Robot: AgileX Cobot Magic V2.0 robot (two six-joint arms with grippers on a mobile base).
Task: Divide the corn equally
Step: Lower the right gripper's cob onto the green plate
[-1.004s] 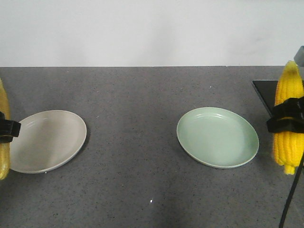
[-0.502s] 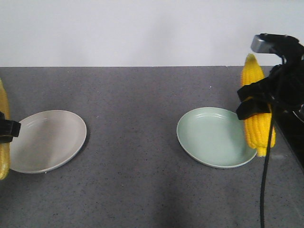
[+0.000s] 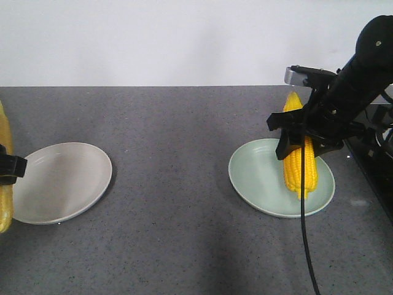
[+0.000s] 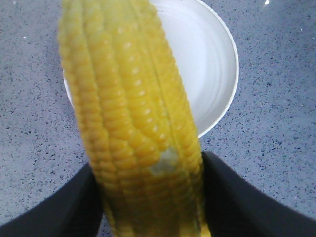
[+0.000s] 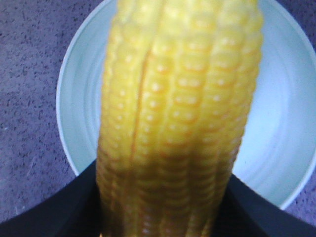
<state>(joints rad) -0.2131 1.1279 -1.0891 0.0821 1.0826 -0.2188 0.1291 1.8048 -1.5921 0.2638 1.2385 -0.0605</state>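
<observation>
Two corn cobs: one (image 3: pixel 300 163) gripped upright over green plate (image 3: pixel 258 178) near table's (image 3: pixel 178 203) right edge, other (image 3: pixel 4 184) at left edge. Two plates: green, beige (image 3: pixel 61 181). Two grippers (image 3: pixel 301 136), (image 3: pixel 7 167), each clamping one cob.

light: even, soft | shadows: faint | wrist close-ups: blurred

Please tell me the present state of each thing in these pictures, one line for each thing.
Left gripper: shut on the left corn cob.
Left corn cob: held beside the beige plate.
Beige plate: empty.
Right gripper: shut on the right corn cob.
Right corn cob: held upright over the green plate.
Green plate: nothing lying in it yet.
</observation>
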